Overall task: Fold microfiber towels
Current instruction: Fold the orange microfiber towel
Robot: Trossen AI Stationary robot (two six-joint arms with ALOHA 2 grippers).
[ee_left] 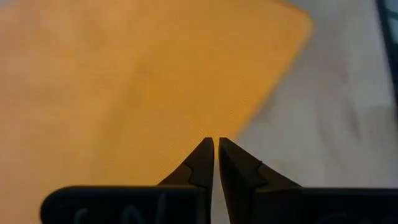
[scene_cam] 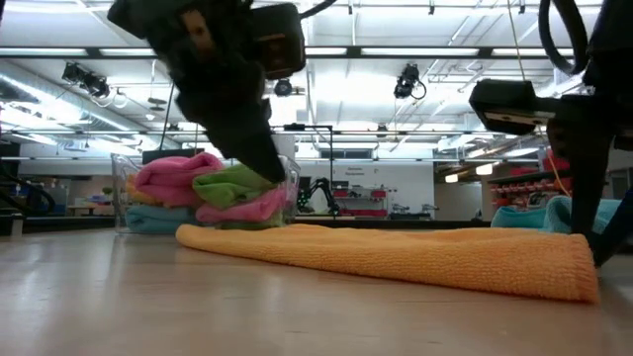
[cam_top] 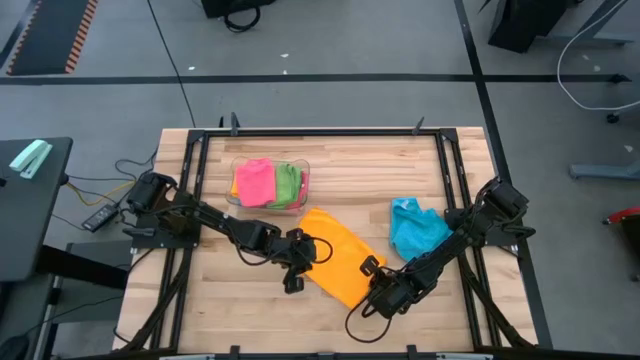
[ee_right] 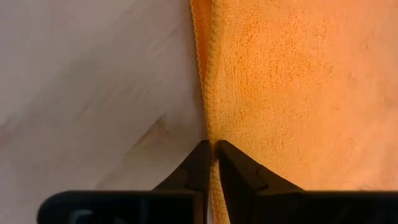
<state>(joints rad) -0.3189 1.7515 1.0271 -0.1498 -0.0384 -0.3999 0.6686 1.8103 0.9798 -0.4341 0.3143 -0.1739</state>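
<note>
No readable text, label, brand, number or sign shows in any view; faint marks on the left gripper's (ee_left: pixel 216 144) body in its wrist view, and distant signage in the room behind the bench in the low view, are too blurred to make out

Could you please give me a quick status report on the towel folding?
Left hand shut at orange towel edge. Right hand shut on its hem. Blue towel waiting. Nothing in the way.
</note>
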